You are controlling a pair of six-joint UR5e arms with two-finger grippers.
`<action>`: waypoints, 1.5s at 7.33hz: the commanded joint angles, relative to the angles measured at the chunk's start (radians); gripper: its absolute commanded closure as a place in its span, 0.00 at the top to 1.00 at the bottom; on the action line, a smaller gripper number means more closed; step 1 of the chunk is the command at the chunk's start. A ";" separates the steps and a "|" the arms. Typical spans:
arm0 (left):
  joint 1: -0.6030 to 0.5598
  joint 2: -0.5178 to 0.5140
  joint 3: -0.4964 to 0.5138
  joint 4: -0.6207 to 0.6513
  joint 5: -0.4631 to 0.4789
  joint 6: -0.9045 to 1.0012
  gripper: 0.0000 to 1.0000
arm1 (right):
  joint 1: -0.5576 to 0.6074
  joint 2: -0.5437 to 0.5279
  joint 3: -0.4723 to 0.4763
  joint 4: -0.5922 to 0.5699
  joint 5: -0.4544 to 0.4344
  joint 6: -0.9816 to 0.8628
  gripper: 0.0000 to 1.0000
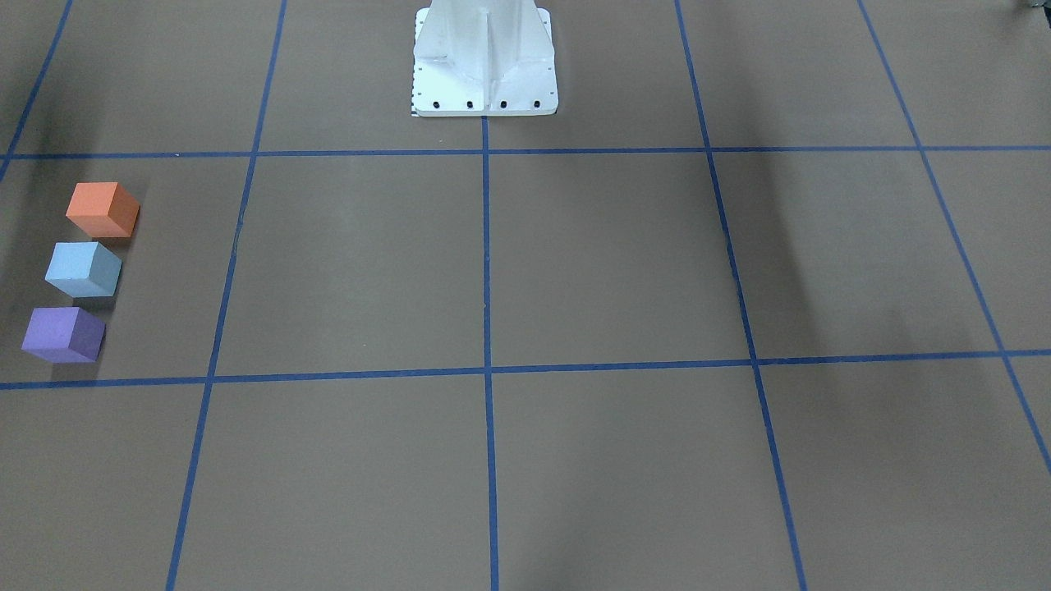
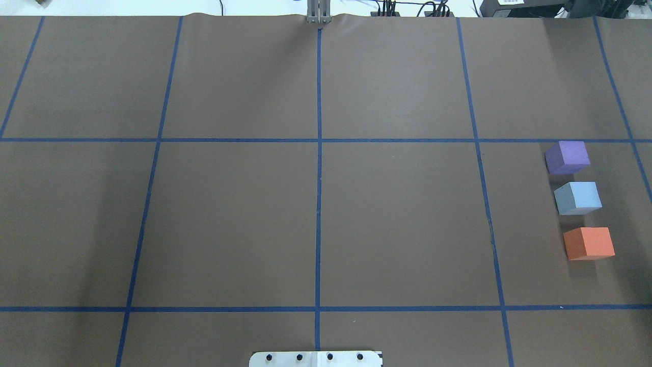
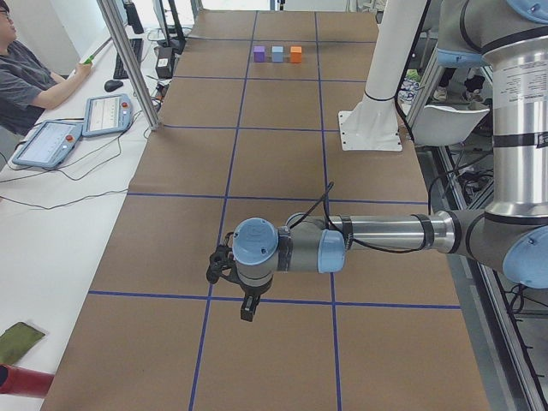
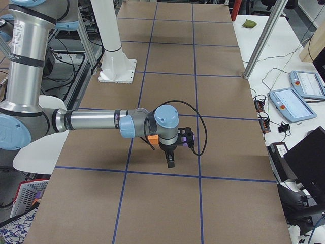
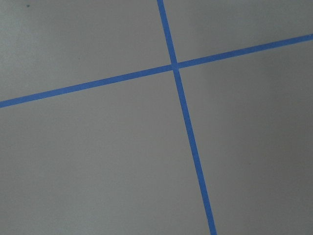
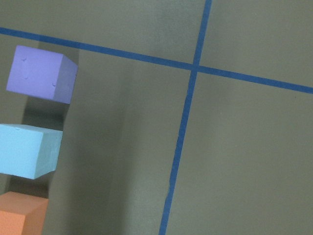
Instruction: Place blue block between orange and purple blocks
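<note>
The blue block (image 2: pixel 577 197) stands on the brown table in a row between the purple block (image 2: pixel 567 157) and the orange block (image 2: pixel 589 243), with small gaps. The row also shows in the front view: orange (image 1: pixel 103 208), blue (image 1: pixel 84 268), purple (image 1: pixel 63 334). The right wrist view shows the blue block (image 6: pixel 29 150) at its left edge. My right gripper (image 4: pixel 170 157) hangs above the table over this row and shows only in the right side view, so I cannot tell whether it is open or shut. My left gripper (image 3: pixel 247 308) hangs over bare table at the far end; I cannot tell its state either.
The white robot base (image 1: pixel 484 66) stands at the table's middle edge. Blue tape lines (image 2: pixel 319 178) divide the table into squares. An operator (image 3: pixel 26 77) sits beside teach pendants (image 3: pixel 107 114) at a white side table. A metal post (image 3: pixel 128 64) stands at the table's edge.
</note>
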 commanded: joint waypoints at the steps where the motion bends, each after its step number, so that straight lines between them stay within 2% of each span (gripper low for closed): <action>1: 0.000 -0.011 0.004 0.000 -0.002 0.000 1.00 | 0.011 -0.018 -0.002 0.003 0.002 -0.011 0.99; 4: -0.002 -0.012 0.003 -0.003 -0.003 0.003 1.00 | 0.011 -0.018 -0.003 0.005 0.002 -0.002 1.00; 6: -0.002 -0.011 0.001 -0.002 -0.042 0.003 1.00 | 0.011 -0.016 -0.005 0.005 0.002 0.000 1.00; 11: -0.002 0.003 -0.002 -0.002 -0.042 0.003 1.00 | 0.009 -0.016 -0.005 0.005 0.007 0.003 1.00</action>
